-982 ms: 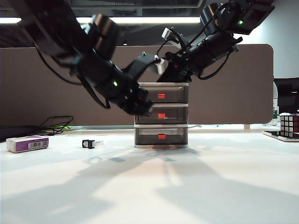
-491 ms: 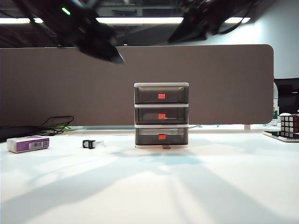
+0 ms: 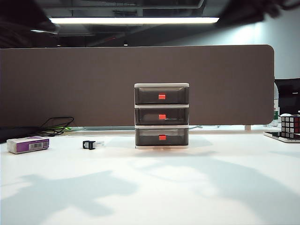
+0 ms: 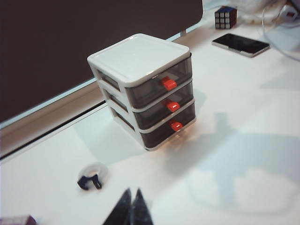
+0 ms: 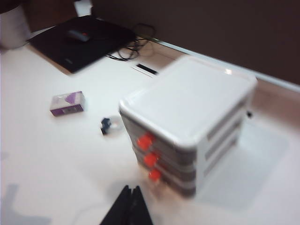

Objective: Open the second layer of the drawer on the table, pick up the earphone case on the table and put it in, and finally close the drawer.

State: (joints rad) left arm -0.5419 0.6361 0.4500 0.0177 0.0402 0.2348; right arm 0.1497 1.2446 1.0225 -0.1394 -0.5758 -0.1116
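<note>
The drawer (image 3: 161, 116) stands at the middle back of the white table (image 3: 150, 187), a white frame with three smoky grey layers. The second layer (image 3: 162, 116) is pushed in flush, like the layers above and below it (image 4: 172, 106) (image 5: 150, 160). No earphone case shows in any view. My left gripper (image 4: 133, 189) hangs shut and empty, high above the table in front of the drawer's left side. My right gripper (image 5: 131, 186) is also shut and empty, high over the drawer's right front. In the exterior view both grippers are only dark blurs in the top corners.
A white-and-purple box (image 3: 27, 144) (image 5: 68, 103) lies at the far left. A small black clip (image 3: 88, 144) (image 4: 92, 176) sits left of the drawer. A puzzle cube (image 3: 290, 125) and a phone (image 4: 240, 44) are at the right edge. A dark partition (image 3: 70, 84) closes the back.
Both arms have swung up and back from the drawer and are still partly in the exterior view at the top. The drawer has not moved and its layers are closed.
</note>
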